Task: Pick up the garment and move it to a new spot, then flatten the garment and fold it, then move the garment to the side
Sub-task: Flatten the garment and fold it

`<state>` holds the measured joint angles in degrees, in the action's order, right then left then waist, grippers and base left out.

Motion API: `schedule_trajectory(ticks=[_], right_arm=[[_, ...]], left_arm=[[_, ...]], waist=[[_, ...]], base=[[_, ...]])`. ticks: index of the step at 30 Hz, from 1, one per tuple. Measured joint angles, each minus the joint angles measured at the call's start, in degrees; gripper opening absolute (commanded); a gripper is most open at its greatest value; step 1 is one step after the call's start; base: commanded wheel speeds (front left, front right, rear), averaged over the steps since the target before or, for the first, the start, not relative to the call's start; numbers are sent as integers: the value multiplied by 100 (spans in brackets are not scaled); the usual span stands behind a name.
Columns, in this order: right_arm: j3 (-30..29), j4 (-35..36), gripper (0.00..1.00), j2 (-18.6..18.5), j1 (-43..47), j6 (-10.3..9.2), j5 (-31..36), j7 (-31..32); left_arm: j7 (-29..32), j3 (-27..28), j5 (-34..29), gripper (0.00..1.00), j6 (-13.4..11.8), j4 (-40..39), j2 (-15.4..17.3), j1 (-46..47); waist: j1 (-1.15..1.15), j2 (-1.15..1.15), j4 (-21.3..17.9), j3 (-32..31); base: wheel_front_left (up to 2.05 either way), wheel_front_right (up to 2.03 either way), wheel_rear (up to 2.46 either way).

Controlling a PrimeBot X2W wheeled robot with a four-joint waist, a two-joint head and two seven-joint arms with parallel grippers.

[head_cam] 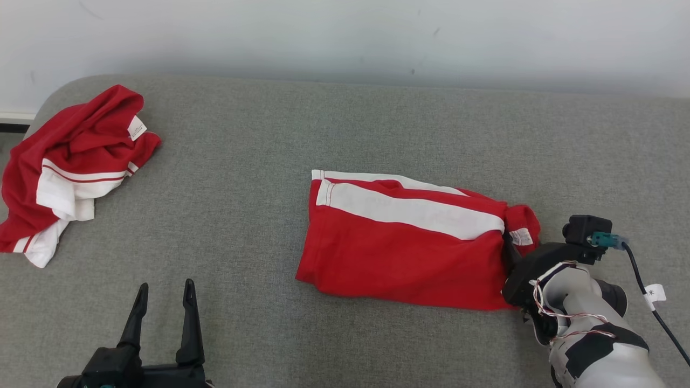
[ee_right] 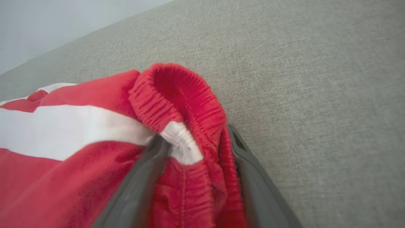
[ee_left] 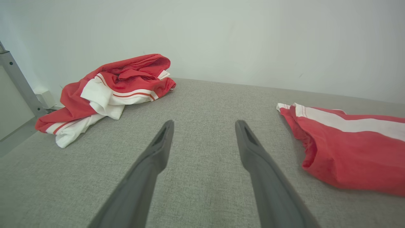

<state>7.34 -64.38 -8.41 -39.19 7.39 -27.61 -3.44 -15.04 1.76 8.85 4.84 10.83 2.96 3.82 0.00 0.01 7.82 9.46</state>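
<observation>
1. The grey woven-fabric pad (head_cam: pixel 345 124) carries everything. Its middle and near left are bare, and a pale wall runs behind its far edge.
2. A folded pair of red shorts with a broad white side stripe (head_cam: pixel 399 258) lies flat, right of the pad's middle. The hems point to the left edge and the waist to the right edge.
3. The garment named in the task is the pair of shorts; the other is the red jersey shirt with white sleeves and red-and-white striped trim (head_cam: pixel 75 161). It sits crumpled in a heap at the far left corner, against the left edge and well apart from both grippers.
4. The right gripper (ee_right: pixel 197 136) has its jaws wide, one on each side of the shorts' bunched waist. Cloth lies between them but is not visibly pinched.
5. The left gripper (head_cam: pixel 165 284) hovers near the near edge, left of centre. Its jaws are spread wide with nothing between them.
6. The red elastic waistband (ee_right: pixel 177 88) and its small white label (head_cam: pixel 521 236) sit right at the right fingertips.
   - **Step in hand:** This looks like moving the folded shorts to the side.
   - **Next move:** The right gripper needs a firm pinch through every waistband layer, then a low, slow drag so the fold keeps.
</observation>
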Motion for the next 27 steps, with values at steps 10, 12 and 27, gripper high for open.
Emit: schedule_trajectory(ticks=[10, 12, 27], right_arm=[[683, 193, 0, -330, 38, 19, -668, 202], [820, 263, 0, -577, 89, 19, -808, 297], [1412, 1423, 0, -1731, 318, 18, -2308, 1251]], left_arm=[[0, 15, 41, 100, -64, 94, -1, -29], [0, 5, 64, 100, -73, 97, -1, -36], [0, -124, 218, 100, -138, 132, -2, -172]], waist=[[0, 0, -111, -91], [0, 0, -166, -131], [-1, 0, -751, -359]], base=[[0, 0, 0], [0, 0, 0], [0, 0, 0]])
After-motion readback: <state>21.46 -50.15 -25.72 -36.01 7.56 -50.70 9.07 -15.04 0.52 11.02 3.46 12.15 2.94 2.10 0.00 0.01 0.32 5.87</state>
